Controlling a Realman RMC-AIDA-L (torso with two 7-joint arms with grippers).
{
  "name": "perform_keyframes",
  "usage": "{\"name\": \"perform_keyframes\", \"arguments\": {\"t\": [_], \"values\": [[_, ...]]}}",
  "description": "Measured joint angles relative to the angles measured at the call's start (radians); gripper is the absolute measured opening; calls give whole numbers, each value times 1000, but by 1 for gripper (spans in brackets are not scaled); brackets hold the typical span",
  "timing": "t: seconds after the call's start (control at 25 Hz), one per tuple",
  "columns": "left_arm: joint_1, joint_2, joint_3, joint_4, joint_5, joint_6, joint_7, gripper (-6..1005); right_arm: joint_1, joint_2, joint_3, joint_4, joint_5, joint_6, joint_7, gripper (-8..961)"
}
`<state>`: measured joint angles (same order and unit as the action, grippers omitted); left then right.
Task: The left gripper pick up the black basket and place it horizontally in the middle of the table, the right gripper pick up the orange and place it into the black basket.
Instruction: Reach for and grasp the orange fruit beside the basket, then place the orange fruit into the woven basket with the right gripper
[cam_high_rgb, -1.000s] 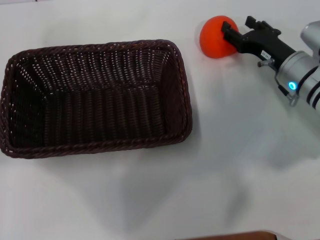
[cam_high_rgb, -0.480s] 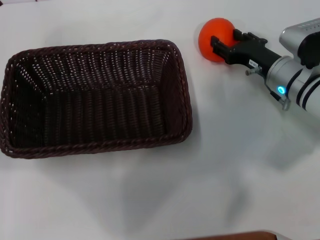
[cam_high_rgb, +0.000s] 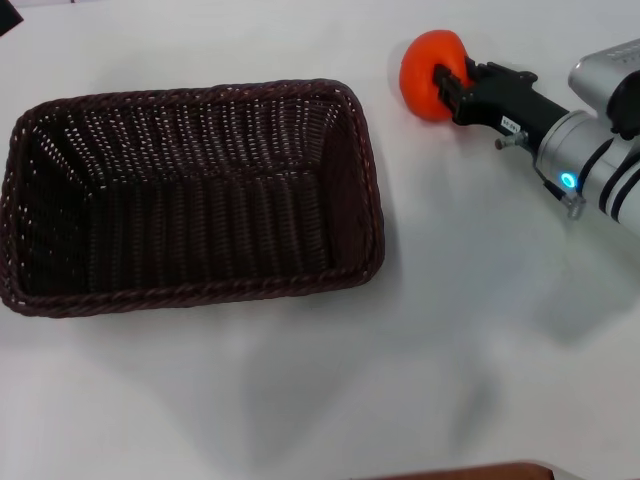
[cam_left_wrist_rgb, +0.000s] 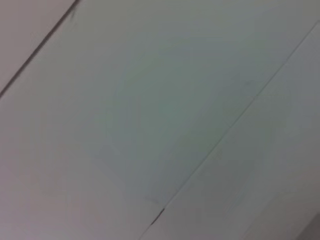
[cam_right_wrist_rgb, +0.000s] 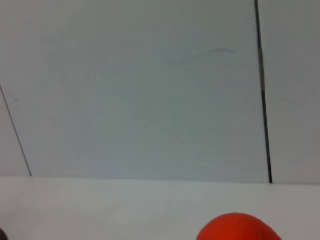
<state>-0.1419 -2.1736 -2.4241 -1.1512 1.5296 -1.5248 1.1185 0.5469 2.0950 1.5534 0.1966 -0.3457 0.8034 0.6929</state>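
Observation:
The black basket (cam_high_rgb: 190, 195) lies lengthwise on the white table (cam_high_rgb: 450, 330), left of centre, open side up and empty. The orange (cam_high_rgb: 430, 62) is at the far right of the table. My right gripper (cam_high_rgb: 447, 82), with its silver wrist and blue light, reaches in from the right, and its black fingers are shut on the side of the orange. The orange also shows at the edge of the right wrist view (cam_right_wrist_rgb: 239, 228). A small black corner of my left gripper (cam_high_rgb: 6, 16) shows at the far left edge, away from the basket.
Bare white tabletop lies between the basket and the orange and in front of the basket. A brown edge (cam_high_rgb: 470, 472) shows at the table's near side. The wrist views show a pale panelled wall (cam_right_wrist_rgb: 150, 90) behind the table.
My right gripper has swung a little toward the basket and closed its fingers on the orange. A bit of the left gripper has come into the far left corner. The basket has not moved.

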Motion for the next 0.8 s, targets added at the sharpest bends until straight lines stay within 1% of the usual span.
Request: {"name": "perform_keyframes", "arguments": {"t": [0.16, 0.28, 0.4, 0.48, 0.56, 0.64, 0.72, 0.8], "values": [[8, 0, -2, 26, -36, -20, 51, 903, -14, -3, 7, 7, 1, 71, 0, 422], [16, 2, -8, 65, -76, -22, 86, 902, -53, -7, 10, 43, 1, 172, -2, 347], [23, 4, -13, 104, -103, -17, 132, 902, -115, -12, 11, 95, -2, 374, -9, 266], [24, 5, -14, 127, -109, -14, 160, 902, -151, -17, 2, 127, -9, 520, -23, 250], [23, 5, -15, 154, -122, -14, 197, 902, -173, -22, -8, 148, -41, 676, -58, 233], [23, 5, -16, 178, -138, -15, 236, 902, -177, -24, -11, 163, -100, 776, -81, 217], [19, 5, -21, 209, -149, -14, 267, 902, -169, -25, -13, 177, -154, 804, -80, 199], [15, 6, -29, 241, -159, -17, 305, 902, -152, -21, -16, 179, -207, 788, -77, 181]]}}
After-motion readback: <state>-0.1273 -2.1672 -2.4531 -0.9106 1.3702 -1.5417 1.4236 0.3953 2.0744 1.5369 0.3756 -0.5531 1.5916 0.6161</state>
